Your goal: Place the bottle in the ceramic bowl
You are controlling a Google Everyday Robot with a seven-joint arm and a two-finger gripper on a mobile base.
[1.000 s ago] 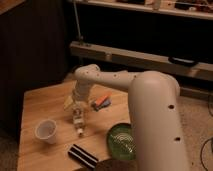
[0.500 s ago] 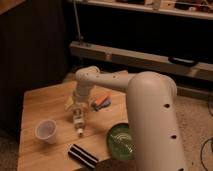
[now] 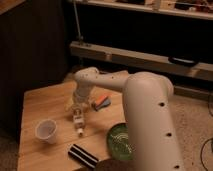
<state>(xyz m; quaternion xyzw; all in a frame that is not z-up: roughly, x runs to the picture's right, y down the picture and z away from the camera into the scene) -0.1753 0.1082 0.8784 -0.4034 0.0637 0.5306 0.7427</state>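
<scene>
a: what's in view?
b: a wooden counter (image 3: 40,102) in a dim room, seen from above its front edge. a thick white arm (image 3: 147,105) fills the 3 to 5 o'clock side of the view and reaches across to the middle of the counter.
a: where is the hand?
b: the hand (image 3: 76,109) hangs at the end of the arm, near the counter's centre, pointing down. its fingers are spread apart, not pinching anything.
a: and the bottle?
b: the bottle (image 3: 78,123) is on the counter just at the hand's 6 o'clock, its far end right by the fingertips. i can't tell whether they touch it.
a: the bowl?
b: the green bowl (image 3: 118,141) sits at 4 o'clock from the bottle, near it but apart, partly hidden by the arm. the bottle is outside it.
a: anything else?
b: a white cup (image 3: 46,131) at 9 o'clock from the bottle, a black striped thing (image 3: 83,155) at its 6 o'clock near the front edge, and an orange and dark thing (image 3: 101,103) at 3 o'clock from the hand.
</scene>
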